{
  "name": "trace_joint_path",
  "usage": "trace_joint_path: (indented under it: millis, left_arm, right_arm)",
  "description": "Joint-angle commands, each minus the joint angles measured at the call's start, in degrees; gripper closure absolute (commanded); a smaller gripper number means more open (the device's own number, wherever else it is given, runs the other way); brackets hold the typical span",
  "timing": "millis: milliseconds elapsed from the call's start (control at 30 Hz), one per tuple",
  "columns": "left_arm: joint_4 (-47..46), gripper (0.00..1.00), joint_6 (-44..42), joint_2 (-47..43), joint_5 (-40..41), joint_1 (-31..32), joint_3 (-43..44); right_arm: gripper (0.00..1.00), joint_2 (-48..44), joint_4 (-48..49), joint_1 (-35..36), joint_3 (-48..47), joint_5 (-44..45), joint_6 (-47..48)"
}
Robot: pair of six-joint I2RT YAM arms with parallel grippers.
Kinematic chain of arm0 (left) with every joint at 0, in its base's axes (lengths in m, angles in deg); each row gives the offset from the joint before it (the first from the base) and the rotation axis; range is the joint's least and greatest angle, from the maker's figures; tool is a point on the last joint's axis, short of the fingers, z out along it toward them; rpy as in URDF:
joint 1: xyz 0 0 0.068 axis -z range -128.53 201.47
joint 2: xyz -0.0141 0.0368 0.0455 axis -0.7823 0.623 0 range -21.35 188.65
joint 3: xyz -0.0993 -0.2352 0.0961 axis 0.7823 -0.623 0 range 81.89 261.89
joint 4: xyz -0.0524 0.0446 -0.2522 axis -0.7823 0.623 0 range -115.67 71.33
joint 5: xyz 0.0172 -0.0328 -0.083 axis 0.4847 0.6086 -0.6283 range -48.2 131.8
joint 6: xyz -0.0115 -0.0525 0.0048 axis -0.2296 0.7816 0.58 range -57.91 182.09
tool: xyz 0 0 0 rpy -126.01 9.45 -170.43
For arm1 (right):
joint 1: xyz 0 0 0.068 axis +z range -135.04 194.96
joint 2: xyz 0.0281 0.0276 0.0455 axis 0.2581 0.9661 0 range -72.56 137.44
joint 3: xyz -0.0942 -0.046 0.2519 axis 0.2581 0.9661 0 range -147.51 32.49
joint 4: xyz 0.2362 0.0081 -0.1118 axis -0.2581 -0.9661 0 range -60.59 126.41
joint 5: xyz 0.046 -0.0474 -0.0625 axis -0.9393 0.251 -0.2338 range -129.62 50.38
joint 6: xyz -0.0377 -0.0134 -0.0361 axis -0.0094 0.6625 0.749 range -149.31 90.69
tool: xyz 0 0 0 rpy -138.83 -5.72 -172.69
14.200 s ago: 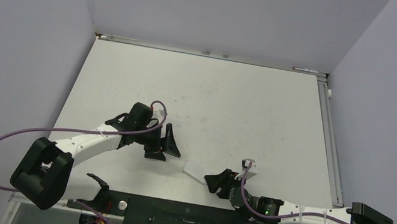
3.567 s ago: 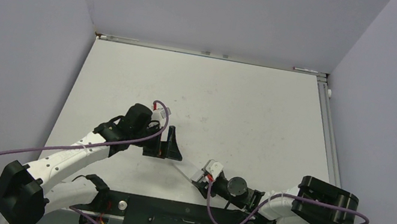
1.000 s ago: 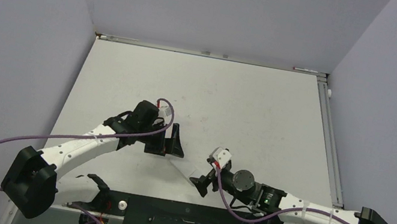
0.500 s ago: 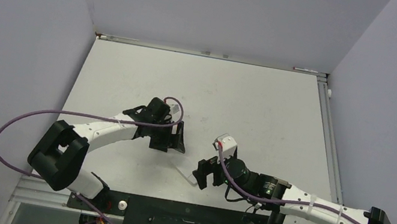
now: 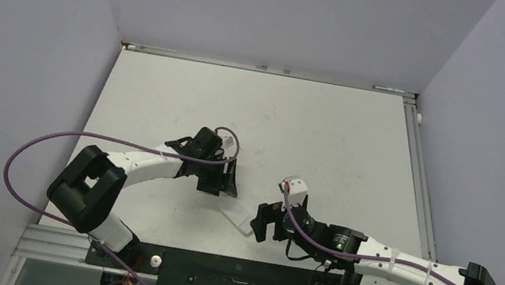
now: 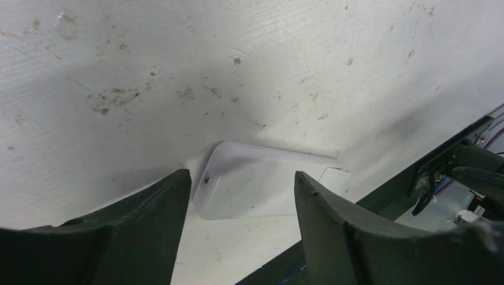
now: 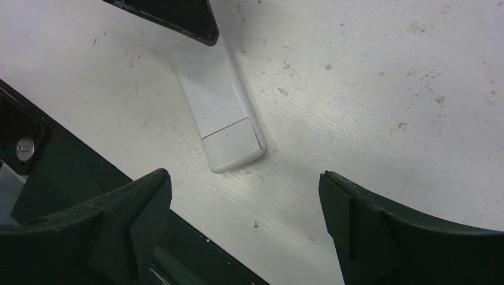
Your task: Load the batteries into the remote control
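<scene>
Remote control (image 7: 223,101) flat on table (image 5: 312,137), white back up. Left jaws apart over its far end; right jaws wide apart by near end.

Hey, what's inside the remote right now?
Nothing inside can be seen: the remote lies back up on the table with its battery cover in place. Whether batteries are in there is hidden.

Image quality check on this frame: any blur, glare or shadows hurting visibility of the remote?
Top external: flat, even light, no glare; the white remote control barely contrasts with the white table. Left wrist: remote sharp, soft shadows around it; left pincer fingers dark, slightly blurred. Right wrist: crisp detail on the remote; right pincer fingers near-black.
</scene>
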Motion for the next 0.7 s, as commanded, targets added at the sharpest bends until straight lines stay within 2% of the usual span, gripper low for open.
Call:
trace_joint_path:
  millis: [0,267,500,667]
  left_arm:
    - [-3.5,0.4,-0.1,0.7,-0.3,1.1,0.4]
    - [-3.6,0.47,0.8,1.0,0.0,3.9,-1.0]
    - [-2.6,0.5,2.3,-0.1,1.5,6.1,-2.1]
    - [-2.0,0.53,4.4,-1.8,2.4,7.7,-3.4]
  right_arm:
    - [0.06,-1.2,1.0,-0.5,0.4,1.7,-2.1]
    - [0.08,1.8,-0.3,-0.6,-0.4,0.6,-4.8]
    - [0.11,3.7,-1.5,-1.0,-0.7,-0.1,-7.1]
    - [0.23,5.9,-2.7,-1.2,-1.0,-1.2,-9.8]
